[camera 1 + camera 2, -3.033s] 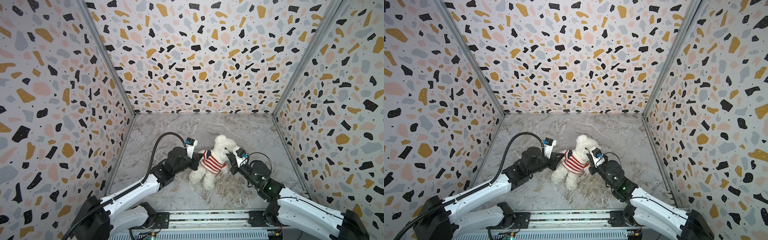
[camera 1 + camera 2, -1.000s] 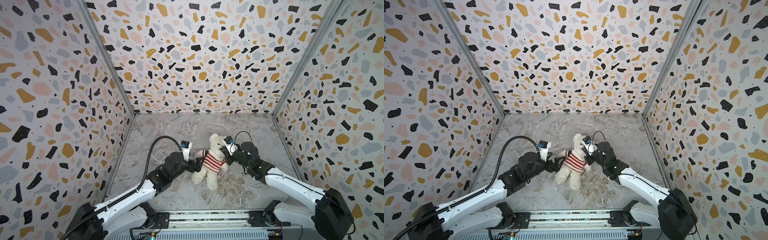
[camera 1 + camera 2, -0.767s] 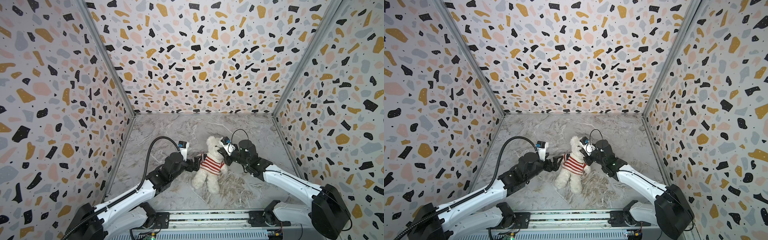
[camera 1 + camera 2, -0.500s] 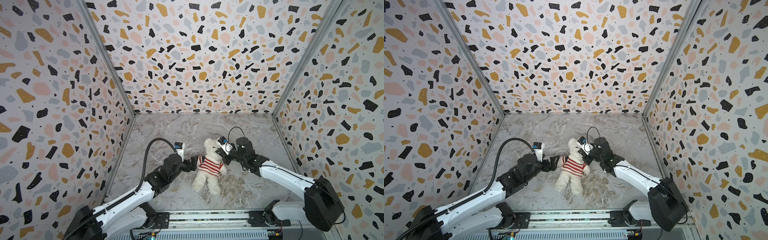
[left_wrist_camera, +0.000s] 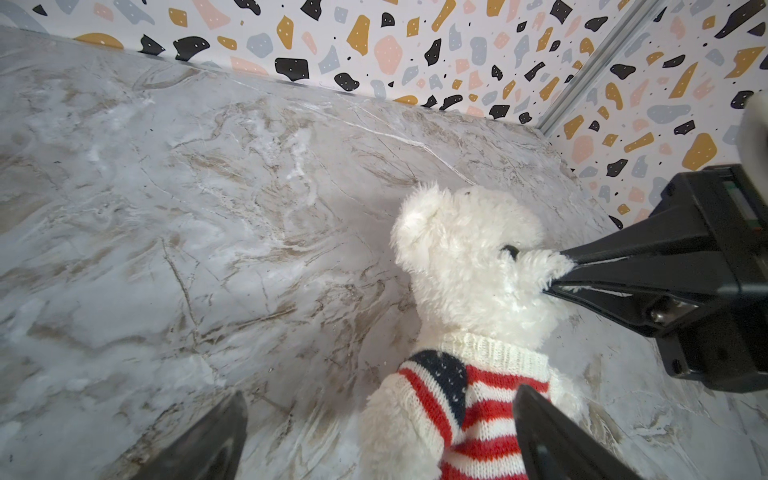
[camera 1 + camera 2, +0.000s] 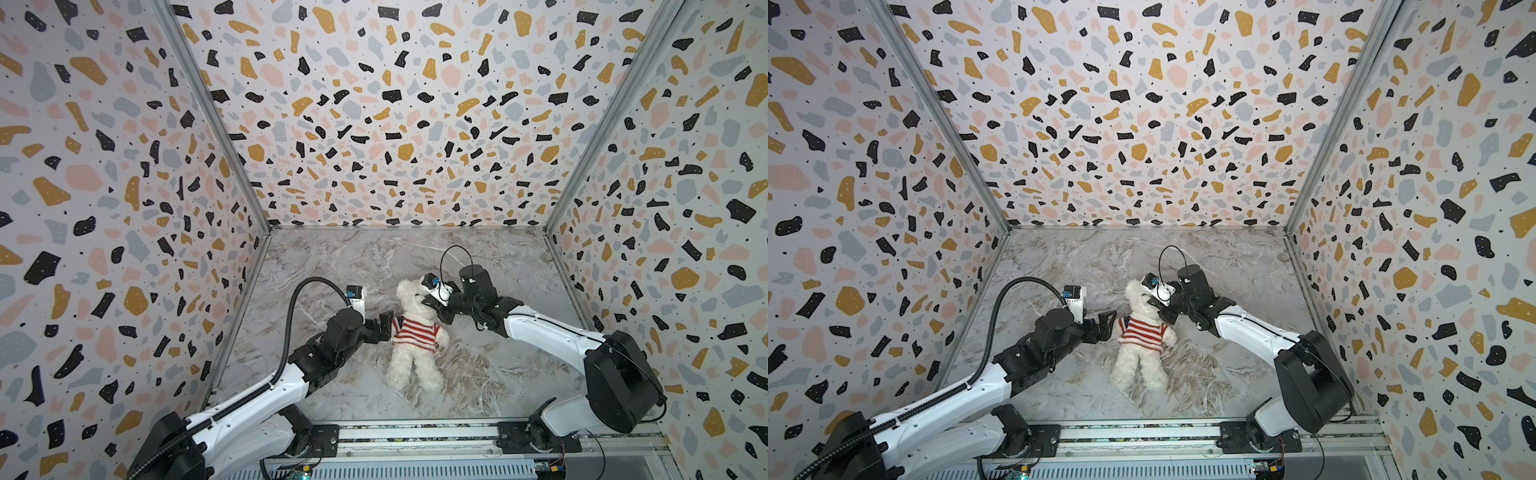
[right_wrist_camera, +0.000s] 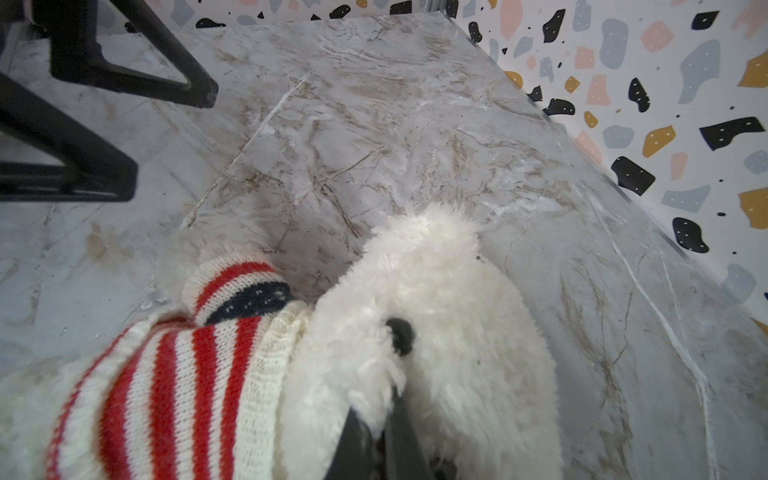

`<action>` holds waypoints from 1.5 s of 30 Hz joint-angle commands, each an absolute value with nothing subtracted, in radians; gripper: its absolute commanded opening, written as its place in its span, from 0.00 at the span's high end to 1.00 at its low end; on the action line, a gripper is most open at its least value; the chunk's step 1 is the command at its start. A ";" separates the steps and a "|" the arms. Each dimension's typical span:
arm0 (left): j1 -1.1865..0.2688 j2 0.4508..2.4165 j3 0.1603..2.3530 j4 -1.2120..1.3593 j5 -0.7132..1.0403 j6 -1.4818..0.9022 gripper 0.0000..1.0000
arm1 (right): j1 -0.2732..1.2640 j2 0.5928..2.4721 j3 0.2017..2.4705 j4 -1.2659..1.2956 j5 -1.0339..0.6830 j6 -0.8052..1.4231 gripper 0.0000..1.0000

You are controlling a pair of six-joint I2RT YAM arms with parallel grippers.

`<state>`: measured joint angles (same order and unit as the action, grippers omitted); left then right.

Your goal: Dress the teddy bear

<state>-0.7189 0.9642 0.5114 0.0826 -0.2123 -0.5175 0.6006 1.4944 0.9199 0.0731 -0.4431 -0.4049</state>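
The teddy bear (image 6: 413, 361) (image 6: 1138, 365) lies on its back on the marble floor, head toward the back wall, legs toward the front. It wears a red-and-white striped sweater (image 6: 415, 332) (image 5: 486, 399) (image 7: 166, 374) with a navy patch at the shoulder. My right gripper (image 6: 428, 301) (image 6: 1152, 303) (image 7: 392, 399) (image 5: 559, 270) is shut on the fur of the bear's muzzle, just beside the black nose. My left gripper (image 6: 386, 324) (image 6: 1106, 322) (image 5: 381, 395) is open at the bear's sleeved arm, which lies just beyond the jaws with nothing between them.
Terrazzo-patterned walls (image 6: 395, 124) close in the left, back and right sides. The marble floor (image 6: 353, 257) is bare behind the bear. A metal rail (image 6: 415, 436) with both arm bases runs along the front edge.
My right gripper has dragged the bear's head leftward by the muzzle, so the bear now lies straighter. The left arm has drawn back slightly to the left, jaws now open.
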 commanded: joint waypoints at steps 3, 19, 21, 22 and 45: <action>-0.713 0.953 0.494 0.110 -0.230 -0.526 0.00 | 0.591 1.562 1.030 -0.006 -0.444 -0.472 1.00; -0.710 0.971 0.456 0.150 -0.244 -0.531 0.00 | 0.610 1.711 1.056 0.088 -0.374 -0.430 1.00; -0.710 0.977 0.452 0.155 -0.242 -0.529 0.00 | 0.612 1.718 1.058 0.092 -0.367 -0.420 1.00; -0.710 0.982 0.453 0.154 -0.240 -0.528 0.00 | 0.611 1.718 1.058 0.093 -0.365 -0.411 1.00; -0.704 1.058 0.513 -0.058 -0.180 -0.470 0.02 | 0.625 1.303 0.769 0.030 -0.239 -0.006 0.44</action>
<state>-0.7086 1.0695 0.4801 0.0219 -0.1913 -0.4923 0.6197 1.3571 0.8261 0.0803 -0.2504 -0.1207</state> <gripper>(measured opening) 0.980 0.555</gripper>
